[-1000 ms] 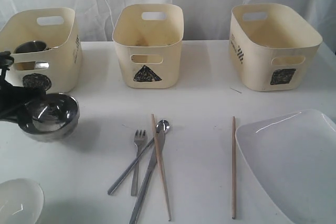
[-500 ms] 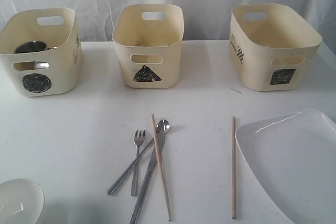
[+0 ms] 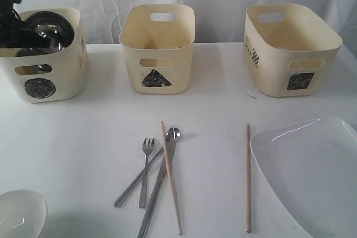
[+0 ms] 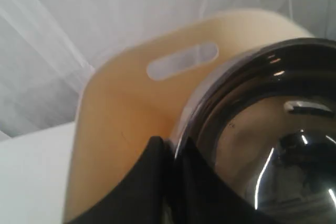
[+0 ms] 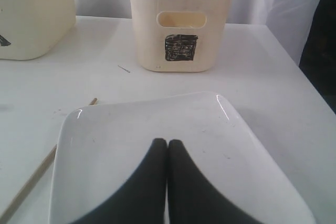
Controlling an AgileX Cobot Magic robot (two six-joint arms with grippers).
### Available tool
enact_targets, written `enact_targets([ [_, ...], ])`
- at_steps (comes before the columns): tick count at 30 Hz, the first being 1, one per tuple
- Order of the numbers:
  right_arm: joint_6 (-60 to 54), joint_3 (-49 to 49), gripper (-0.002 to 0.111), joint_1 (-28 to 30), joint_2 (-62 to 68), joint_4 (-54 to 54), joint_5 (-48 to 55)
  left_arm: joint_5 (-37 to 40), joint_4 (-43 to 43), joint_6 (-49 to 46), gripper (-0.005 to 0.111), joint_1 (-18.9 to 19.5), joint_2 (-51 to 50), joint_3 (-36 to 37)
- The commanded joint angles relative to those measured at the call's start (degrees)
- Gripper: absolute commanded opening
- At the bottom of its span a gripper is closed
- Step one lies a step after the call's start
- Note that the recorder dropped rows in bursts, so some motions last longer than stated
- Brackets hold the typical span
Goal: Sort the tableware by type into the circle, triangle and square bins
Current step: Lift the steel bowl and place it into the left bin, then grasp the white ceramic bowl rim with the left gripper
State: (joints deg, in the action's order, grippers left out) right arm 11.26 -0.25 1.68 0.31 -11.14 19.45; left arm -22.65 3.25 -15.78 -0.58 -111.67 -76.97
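Note:
My left gripper (image 3: 25,36) is shut on the rim of the shiny steel bowl (image 3: 49,29) and holds it tilted in the mouth of the circle bin (image 3: 39,79). The left wrist view shows the black fingertips (image 4: 157,148) pinching the bowl's rim (image 4: 273,129) in front of the bin's inner wall (image 4: 121,129). On the table lie the fork (image 3: 146,165), spoon (image 3: 173,134), knife (image 3: 159,185) and two chopsticks (image 3: 170,176) (image 3: 248,176). My right gripper (image 5: 167,142) hovers shut and empty over the large white plate (image 5: 105,145).
The triangle bin (image 3: 157,54) and the square bin (image 3: 290,54) stand along the back. A small white bowl (image 3: 19,213) sits at the front left corner. The plate (image 3: 312,176) fills the front right, short of the table's right edge.
The left gripper has lifted the steel bowl from the table at the left, swung it up mostly out of view, and now holds it in the circle bin's mouth. The right gripper's state is unchanged.

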Motion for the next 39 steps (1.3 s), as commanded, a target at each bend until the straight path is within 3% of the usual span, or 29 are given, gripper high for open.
enact_targets([
  [1,0.0,0.3,0.0,0.6,-0.3,-0.5,-0.2,0.0,-0.5,0.3,0.009,-0.1,-0.5,-1.1],
  [9,0.0,0.3,0.0,0.6,-0.3,-0.5,-0.2,-3.2,-0.5,-2.7,0.061,-0.1,2.6,-1.1],
  [12,0.0,0.3,0.0,0.6,-0.3,-0.5,-0.2,-0.5,-0.5,-2.3,0.063,-0.1,9.6,-1.1],
  [16,0.0,0.3,0.0,0.6,-0.3,-0.5,-0.2,37.5,-0.5,1.2,0.061,-0.1,29.6,-1.0],
  [20,0.0,0.3,0.0,0.6,-0.3,-0.5,-0.2,83.3,1.5,1.1,0.06,-0.1,33.4,1.2],
  [22,0.0,0.3,0.0,0.6,-0.3,-0.5,-0.2,90.2,2.0,0.5,0.06,-0.1,33.3,7.4],
  [25,0.0,0.3,0.0,0.6,-0.3,-0.5,-0.2,82.8,2.4,0.5,0.06,-0.1,33.3,17.3],
  [26,0.0,0.3,0.0,0.6,-0.3,-0.5,-0.2,76.4,2.9,0.5,0.06,-0.1,33.3,22.1],
  [31,0.0,0.3,0.0,0.6,-0.3,-0.5,-0.2,61.4,3.8,-2.2,0.059,-0.1,33.3,35.0],
  [38,0.0,0.3,0.0,0.6,-0.3,-0.5,-0.2,56.6,7.4,-4.5,0.058,-0.1,33.3,42.8],
  [39,0.0,0.3,0.0,0.6,-0.3,-0.5,-0.2,56.0,7.4,-5.8,0.054,-0.1,33.3,43.6],
])
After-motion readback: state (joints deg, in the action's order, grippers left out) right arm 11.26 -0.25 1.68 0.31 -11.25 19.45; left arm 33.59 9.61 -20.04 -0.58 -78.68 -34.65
